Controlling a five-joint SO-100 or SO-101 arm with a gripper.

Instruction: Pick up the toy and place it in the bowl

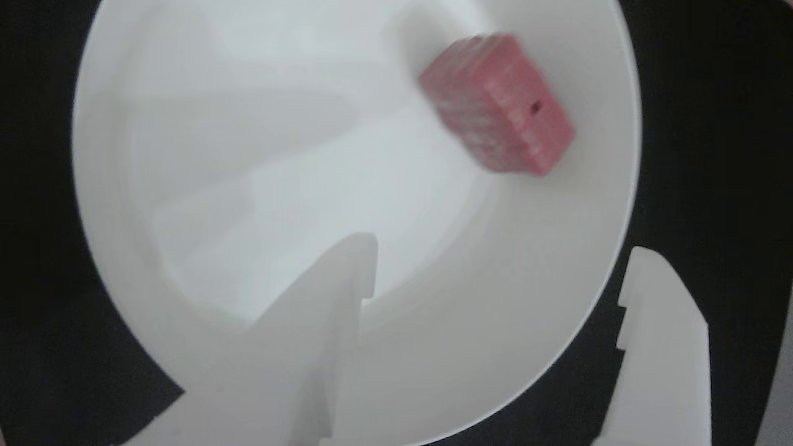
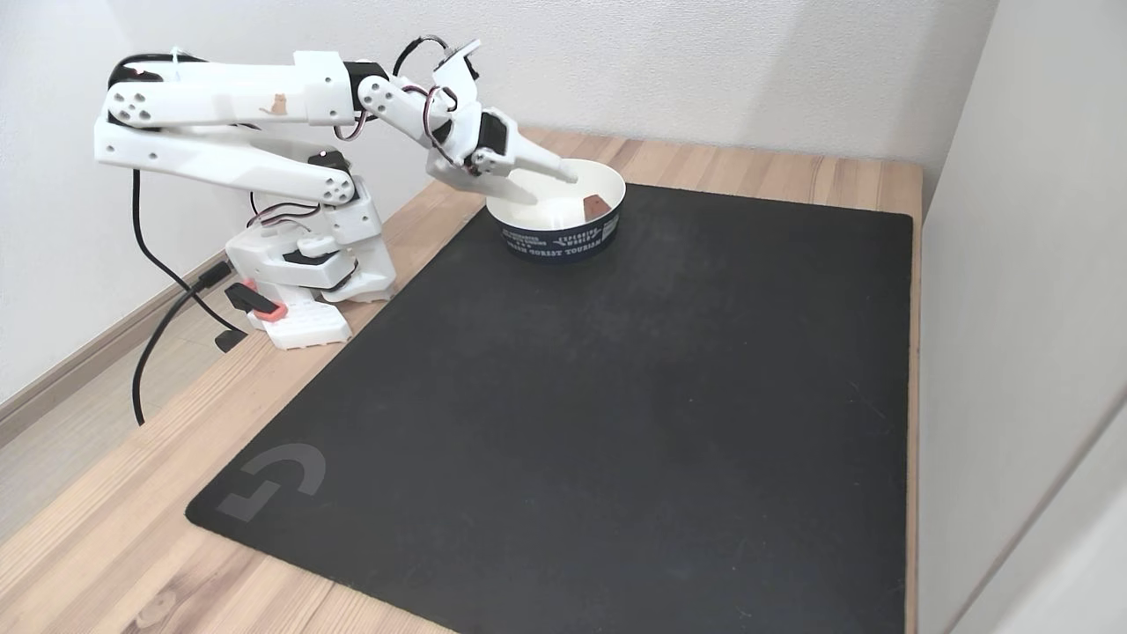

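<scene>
The toy [image 1: 499, 105], a dull-red bumpy block with a tiny hole in one face, lies inside the white bowl [image 1: 557, 297] against its far right wall. In the fixed view the toy [image 2: 595, 205] rests by the bowl's right inner side, and the bowl [image 2: 560, 239] has a dark blue printed outside. My white gripper [image 1: 502, 269] hovers over the bowl, open, with nothing between its fingers. One finger [image 1: 322, 322] is above the bowl's floor, the other [image 1: 663, 334] hangs outside the rim. In the fixed view the gripper [image 2: 563, 173] reaches over the bowl's left rim.
A large black mat [image 2: 616, 405] covers most of the wooden table [image 2: 106, 537]. The arm's base [image 2: 304, 273] stands at the table's left edge with cables trailing off. Walls close in at the back and on the right.
</scene>
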